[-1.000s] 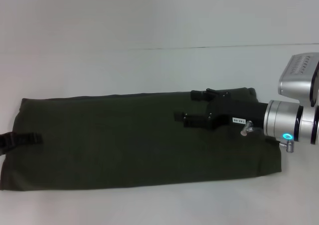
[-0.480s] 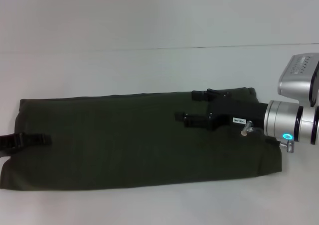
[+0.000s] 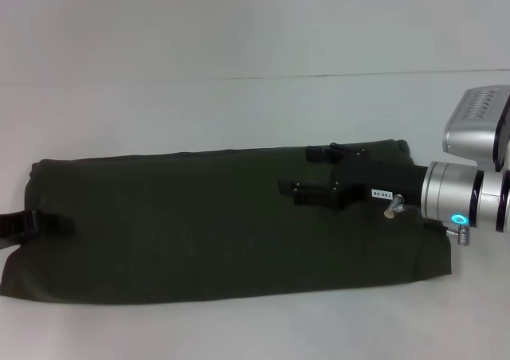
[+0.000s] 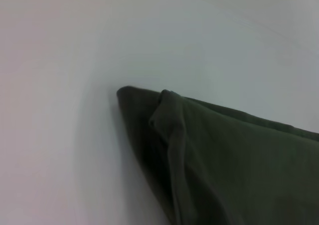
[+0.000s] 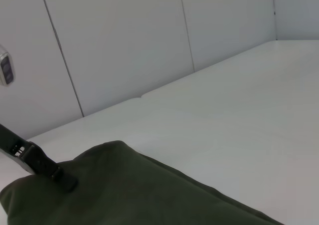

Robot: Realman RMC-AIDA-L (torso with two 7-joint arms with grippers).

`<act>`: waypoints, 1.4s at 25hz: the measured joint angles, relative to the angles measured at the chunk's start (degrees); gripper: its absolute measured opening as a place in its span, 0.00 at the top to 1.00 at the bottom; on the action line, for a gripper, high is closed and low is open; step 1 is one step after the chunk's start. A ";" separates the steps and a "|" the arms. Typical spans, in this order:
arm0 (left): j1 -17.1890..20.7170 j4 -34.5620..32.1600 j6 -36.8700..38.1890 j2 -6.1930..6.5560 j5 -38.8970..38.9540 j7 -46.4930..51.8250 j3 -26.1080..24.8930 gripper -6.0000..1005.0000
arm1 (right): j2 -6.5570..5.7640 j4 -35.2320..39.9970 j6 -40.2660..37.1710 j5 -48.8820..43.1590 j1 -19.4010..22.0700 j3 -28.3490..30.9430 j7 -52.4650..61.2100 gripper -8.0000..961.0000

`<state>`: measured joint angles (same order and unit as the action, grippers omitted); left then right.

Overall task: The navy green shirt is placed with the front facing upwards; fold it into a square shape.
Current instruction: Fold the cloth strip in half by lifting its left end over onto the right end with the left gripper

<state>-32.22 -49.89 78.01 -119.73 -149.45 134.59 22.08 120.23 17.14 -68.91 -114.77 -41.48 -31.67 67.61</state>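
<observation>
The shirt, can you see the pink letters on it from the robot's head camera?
No, the navy green shirt lies as a long folded strip on the table, showing only plain green cloth.

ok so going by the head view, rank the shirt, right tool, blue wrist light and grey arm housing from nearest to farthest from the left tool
1. navy green shirt: its left end is right at the left tool
2. right tool: open, over the shirt's right part
3. blue wrist light: on the right arm, further right
4. grey arm housing: at the far right edge
</observation>
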 joint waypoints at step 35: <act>-0.24 -8.41 6.92 1.76 0.16 -1.63 -0.79 0.92 | 0.72 -12.26 7.10 -0.02 -8.37 -1.42 -6.69 0.05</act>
<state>-32.46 -58.30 84.93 -117.97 -149.29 132.96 21.29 120.95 4.88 -61.81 -114.80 -49.85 -33.09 60.92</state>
